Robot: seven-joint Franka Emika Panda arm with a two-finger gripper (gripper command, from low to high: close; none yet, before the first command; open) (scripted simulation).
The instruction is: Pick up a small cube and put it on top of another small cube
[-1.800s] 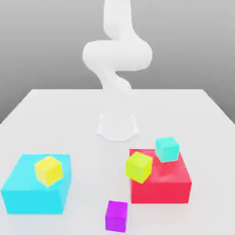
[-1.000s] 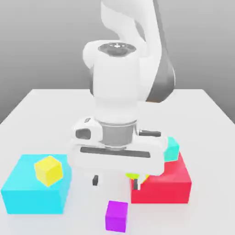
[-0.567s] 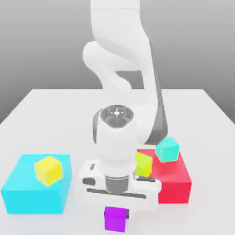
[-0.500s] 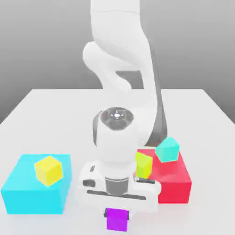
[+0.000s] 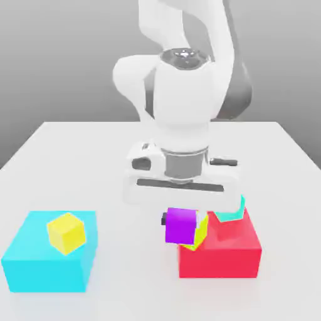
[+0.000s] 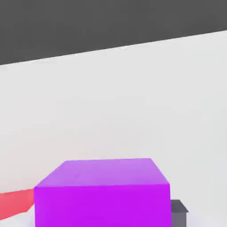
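The small purple cube (image 5: 181,226) hangs in the air under my white hand, lifted off the table, with my gripper (image 5: 182,221) shut on it. It sits just in front of the yellow-green cube (image 5: 200,233) at the near left corner of the big red block (image 5: 222,251). The teal cube (image 5: 231,211) on the red block is partly hidden behind my hand. In the hand view the purple cube (image 6: 103,193) shows close up, with one dark fingertip (image 6: 178,210) beside it.
A big cyan block (image 5: 47,254) stands at the exterior view's left with a yellow cube (image 5: 66,232) on top. The white table (image 5: 75,157) stretches behind. My arm rises from the table's middle back.
My gripper came down over the purple cube on the table, shut on it, then lifted it up and toward the red block.
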